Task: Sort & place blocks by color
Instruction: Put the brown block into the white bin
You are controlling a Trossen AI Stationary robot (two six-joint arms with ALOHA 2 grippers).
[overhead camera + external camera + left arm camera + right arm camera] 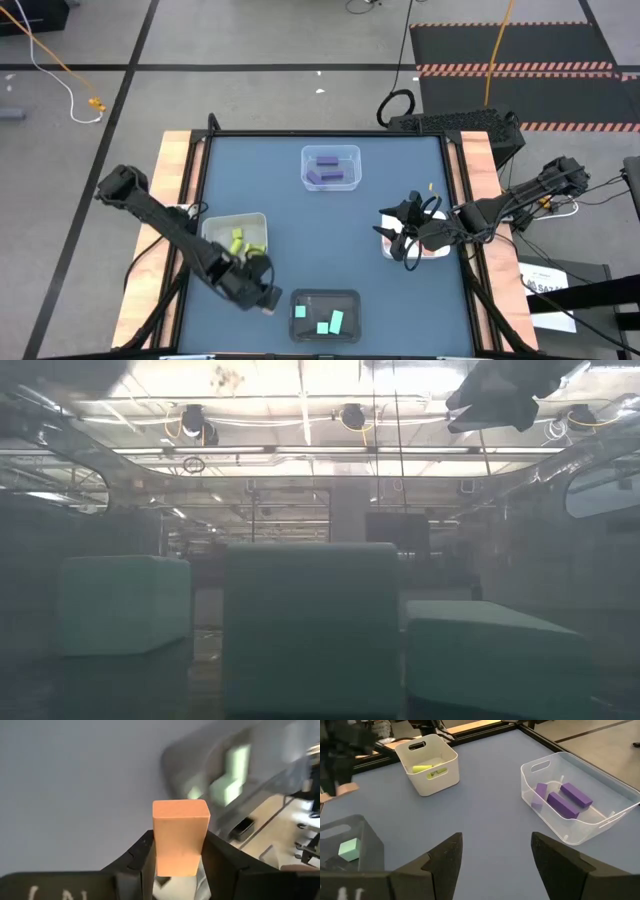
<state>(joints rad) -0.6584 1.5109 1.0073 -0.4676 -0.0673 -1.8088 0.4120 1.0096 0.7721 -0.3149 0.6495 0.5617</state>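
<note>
Left tool [177, 865] clamped on a salmon-orange wooden block [180, 837], arm angled low between the white bin [222, 225] and black tray [325, 298], right tool [495, 855] spread wide and empty beside the white tray [385, 245].

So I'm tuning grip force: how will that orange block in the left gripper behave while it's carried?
The orange block looks rigid, with flat faces, so it should not flex. The left gripper clamps only its lower part, so it may pivot if jolted. Its smooth-looking sides could slip under a light squeeze. Set down on a flat face, it probably won't roll.
</note>
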